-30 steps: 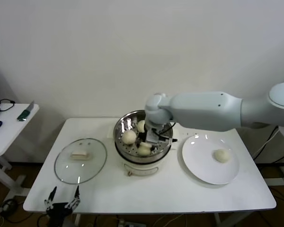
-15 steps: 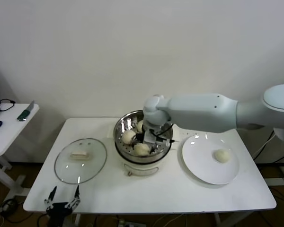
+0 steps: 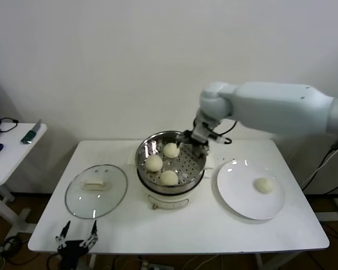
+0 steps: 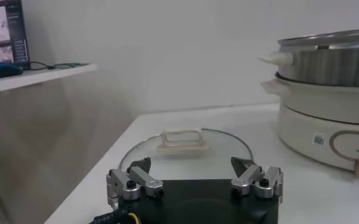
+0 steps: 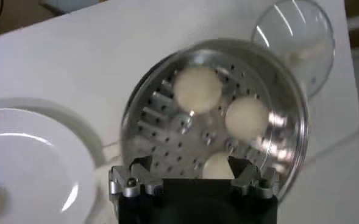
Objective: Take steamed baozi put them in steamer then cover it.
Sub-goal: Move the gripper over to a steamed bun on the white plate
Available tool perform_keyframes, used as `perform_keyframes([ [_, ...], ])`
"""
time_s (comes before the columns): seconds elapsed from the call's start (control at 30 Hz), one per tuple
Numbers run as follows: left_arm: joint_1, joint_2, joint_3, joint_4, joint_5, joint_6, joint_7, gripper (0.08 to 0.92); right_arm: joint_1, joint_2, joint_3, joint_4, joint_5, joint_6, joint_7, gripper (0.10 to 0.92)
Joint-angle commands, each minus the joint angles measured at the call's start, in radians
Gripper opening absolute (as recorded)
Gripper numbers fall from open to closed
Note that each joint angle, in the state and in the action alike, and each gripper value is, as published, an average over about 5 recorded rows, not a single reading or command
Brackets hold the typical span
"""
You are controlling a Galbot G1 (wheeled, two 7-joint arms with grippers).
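The big right arm reaches in from the right, and its right tool (image 3: 195, 139) hangs spread wide and holding nothing over the far right rim of the steamer (image 3: 187, 167). Three baozi (image 3: 169, 177) sit inside, the cover (image 3: 96, 189) lies on the worktop (image 3: 203, 225) to the left, and a fourth bun (image 3: 263, 185) sits on the plate (image 3: 242, 199) at right. The left tool (image 3: 74, 241) waits wide and holding nothing at the near edge.

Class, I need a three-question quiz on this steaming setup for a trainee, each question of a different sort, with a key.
1. How many cream-white round buns lie in the shiny steel steamer basket?
2. True or false: the clear glass lid with the cream handle sits on the steamer.
3. The last bun rests on: A) the flat white plate, B) the glass lid, C) the bare white table.

Key: 1. Three. 2. False; it lies on the table, left of the steamer. 3. A.
The right claw hangs open over the steamer's far rim; the left claw, open, waits near the lid.
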Motion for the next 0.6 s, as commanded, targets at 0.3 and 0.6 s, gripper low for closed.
perform_keyframes([
  [0.3, -0.010, 0.006, 0.005, 0.015, 0.007, 0.000, 0.007, 0.823, -0.113, -0.504, -0.079, -0.103, 0.123, -0.262, -0.069, 0.823],
  [0.6, -0.008, -0.009, -0.002, 0.021, 0.015, -0.001, 0.009, 0.823, -0.497, -0.450, 0.271, -0.320, -0.021, -0.229, -0.078, 0.823],
])
